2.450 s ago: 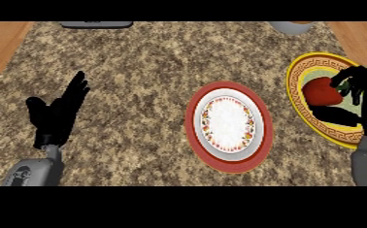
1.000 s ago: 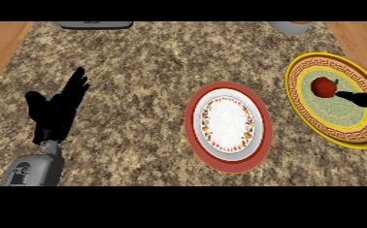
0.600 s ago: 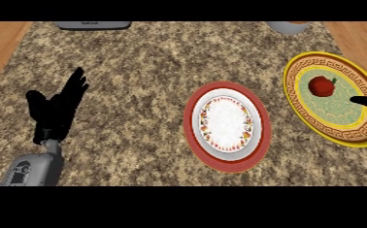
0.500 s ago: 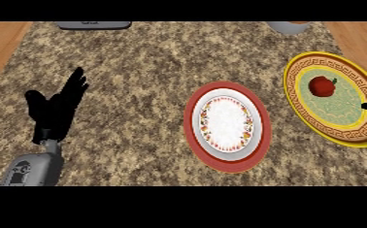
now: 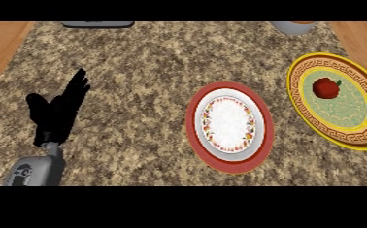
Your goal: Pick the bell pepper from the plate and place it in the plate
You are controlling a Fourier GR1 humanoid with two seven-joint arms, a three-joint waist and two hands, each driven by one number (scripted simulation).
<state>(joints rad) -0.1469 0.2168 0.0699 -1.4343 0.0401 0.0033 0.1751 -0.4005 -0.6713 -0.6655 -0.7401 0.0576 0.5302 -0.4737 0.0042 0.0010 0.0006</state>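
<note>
A red bell pepper [image 5: 326, 88] lies on the yellow plate [image 5: 304, 106] with a green centre at the right edge of the head view. A red-rimmed plate [image 5: 197, 139] with a white centre and patterned ring sits in the middle of the counter with nothing on it. My left hand [image 5: 58, 108] rests open at the left, fingers pointing up, far from both plates. My right hand is out of the view.
The speckled stone counter [image 5: 143, 67] spreads between the hand and the plates. A grey bowl or cup [image 5: 292, 26] stands at the back right edge. A dark flat object [image 5: 97, 24] lies at the back left. Wooden edges show at both upper corners.
My right hand, which hovered over the pepper on the yellow plate, has drawn back out of view to the right. The pepper stays on the yellow plate. The left hand has not moved.
</note>
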